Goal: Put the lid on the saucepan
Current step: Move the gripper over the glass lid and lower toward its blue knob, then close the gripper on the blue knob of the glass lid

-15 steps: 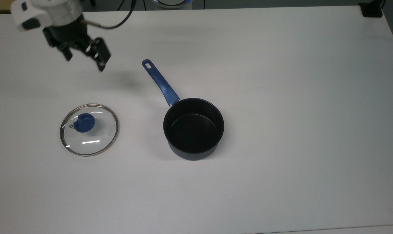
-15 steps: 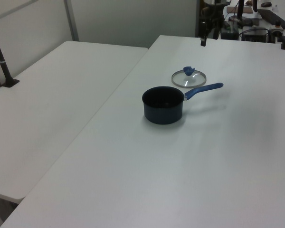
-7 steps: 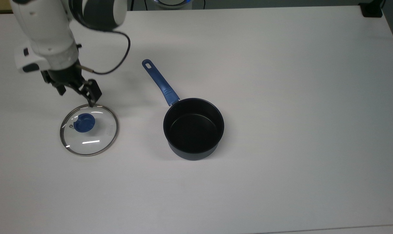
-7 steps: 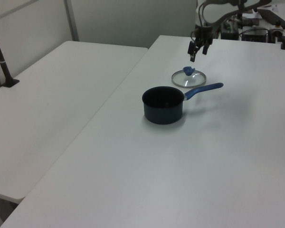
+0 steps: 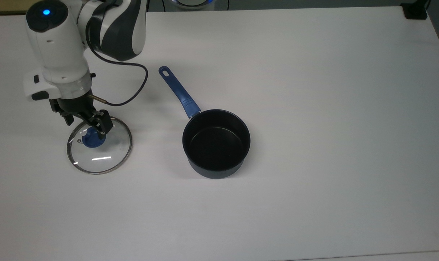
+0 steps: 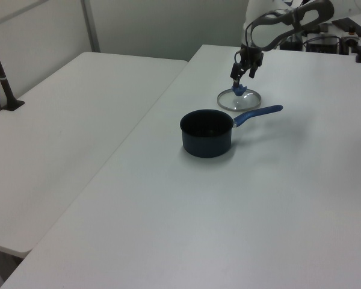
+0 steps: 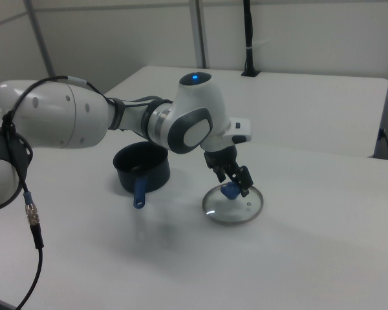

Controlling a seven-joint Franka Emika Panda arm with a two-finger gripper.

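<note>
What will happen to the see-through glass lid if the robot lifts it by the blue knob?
The round clear glass lid with a steel rim looks stiff, so it should probably stay flat, not flop. Held only by its blue knob, it might tilt or swing. Being glass, it could crack if the hand drops it on the white table.

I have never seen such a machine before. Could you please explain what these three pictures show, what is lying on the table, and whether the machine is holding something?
It is one white robot arm ending in a small black two-finger gripper. Three fixed cameras record the same moment: the top view looks down on the white table, and the left view and right view look from the sides.

Two things lie on the table: a glass lid with a blue knob, and, apart from it, an open dark saucepan with a long blue handle.

The gripper is at the knob, fingers apart, so nothing is held yet. The lid lies flat on the table.
</note>
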